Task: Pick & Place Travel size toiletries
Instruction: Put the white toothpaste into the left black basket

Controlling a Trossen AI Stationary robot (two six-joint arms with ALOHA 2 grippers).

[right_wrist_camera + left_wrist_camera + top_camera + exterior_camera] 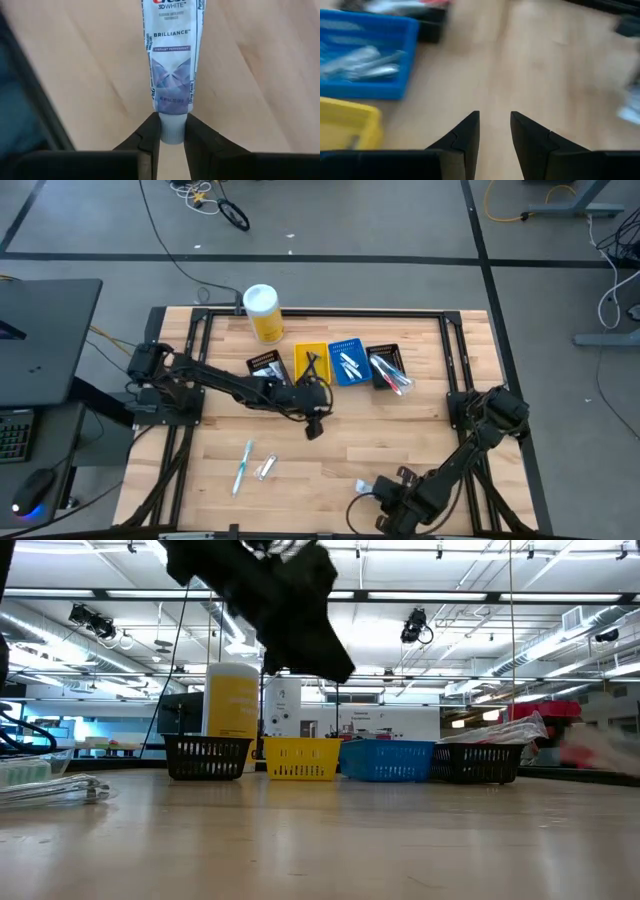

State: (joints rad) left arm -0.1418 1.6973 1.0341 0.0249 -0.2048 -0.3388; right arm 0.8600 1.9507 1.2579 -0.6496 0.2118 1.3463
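From above, we see the left gripper [316, 423] just near of the yellow bin [310, 361]; a teal toothbrush [241, 465] lies near-left. The right gripper [372, 492] sits at the near edge. The left wrist view shows its fingers [465, 135] parted, holding nothing. The right wrist view shows fingers [150, 131] pinching a toothpaste tube [172, 60] (by its cap).
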